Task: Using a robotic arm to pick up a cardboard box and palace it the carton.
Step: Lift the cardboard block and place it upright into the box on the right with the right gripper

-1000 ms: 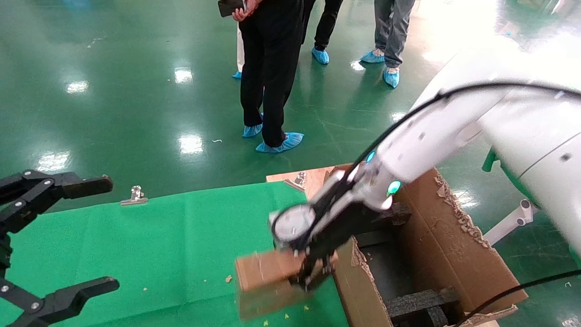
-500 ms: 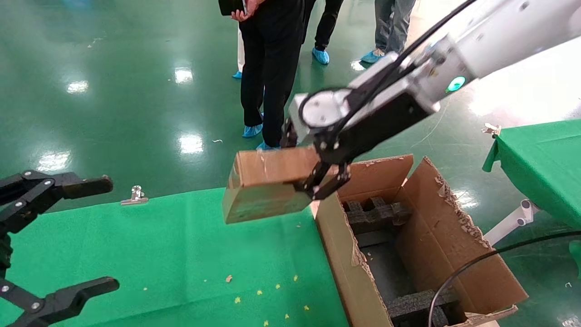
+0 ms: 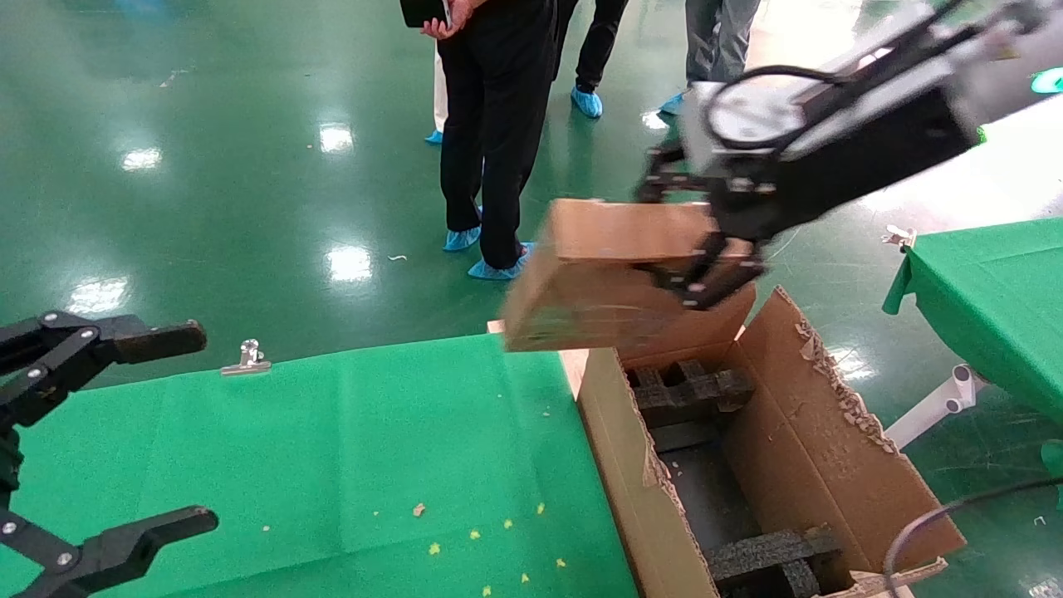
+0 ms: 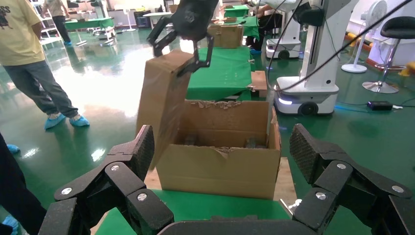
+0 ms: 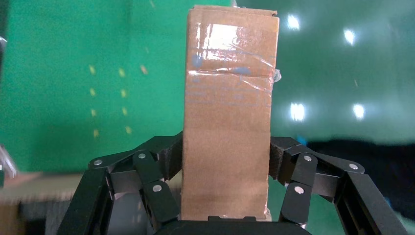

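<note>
Your right end effector (image 3: 706,266) is pinching the cardboard box (image 3: 610,278) across its narrow sides, one finger (image 5: 156,166) on each flank, so the long body sticks out ahead of the wrist. That end grip keeps the taped face clear and lets you tip the box in lengthways. The box hangs in the air, sloping down away from the end effector, its low end over the carton's (image 3: 797,432) far-left corner. The carton opening sits below and toward you from the end effector, w/ black foam blocks (image 3: 685,390) leaving a slot between them; prob. that's the target. Next you likely need to bring the box back over the slot before lowering. Your left end effector (image 3: 124,423) is spread wide, idle over the green worktop (image 3: 332,448), well apart.
</note>
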`<state>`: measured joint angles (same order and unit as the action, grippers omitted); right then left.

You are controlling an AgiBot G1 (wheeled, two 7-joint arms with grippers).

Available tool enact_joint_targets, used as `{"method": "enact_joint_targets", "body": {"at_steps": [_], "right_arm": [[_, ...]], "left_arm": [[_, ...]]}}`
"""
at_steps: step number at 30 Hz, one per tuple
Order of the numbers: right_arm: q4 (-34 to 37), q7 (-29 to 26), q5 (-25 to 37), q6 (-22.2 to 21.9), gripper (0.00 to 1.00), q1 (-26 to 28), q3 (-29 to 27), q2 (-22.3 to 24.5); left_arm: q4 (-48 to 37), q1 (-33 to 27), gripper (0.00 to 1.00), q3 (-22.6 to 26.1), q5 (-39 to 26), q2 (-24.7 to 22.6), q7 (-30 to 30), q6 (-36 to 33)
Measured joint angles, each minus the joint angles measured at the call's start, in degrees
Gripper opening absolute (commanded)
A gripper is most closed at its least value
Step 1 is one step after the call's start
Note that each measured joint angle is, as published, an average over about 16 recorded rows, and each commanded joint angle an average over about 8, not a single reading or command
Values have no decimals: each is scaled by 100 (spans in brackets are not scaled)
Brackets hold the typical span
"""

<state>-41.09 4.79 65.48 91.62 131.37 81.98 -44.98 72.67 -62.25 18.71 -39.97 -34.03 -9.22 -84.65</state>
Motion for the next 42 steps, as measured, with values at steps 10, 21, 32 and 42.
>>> {"method": "enact_joint_targets", "body": {"at_steps": [10,21,32,42], "right_arm": [[-387,-345,139,9,0,943,1170,883],[-536,-1014,90,-182,0,1475,2399,1738],[-594,-2543,-214,-1134,0,906,2855,2537],[-1448,-3900,-431,-2330,0,442,3018,3437]], "left_arm": [[0,0,100,1,1,0,1,0],[0,-1,100,3,2,1,1,1],[0,-1,100,4,3,2,2,2],[-1,-1,100,5,4,2,3,3]]}}
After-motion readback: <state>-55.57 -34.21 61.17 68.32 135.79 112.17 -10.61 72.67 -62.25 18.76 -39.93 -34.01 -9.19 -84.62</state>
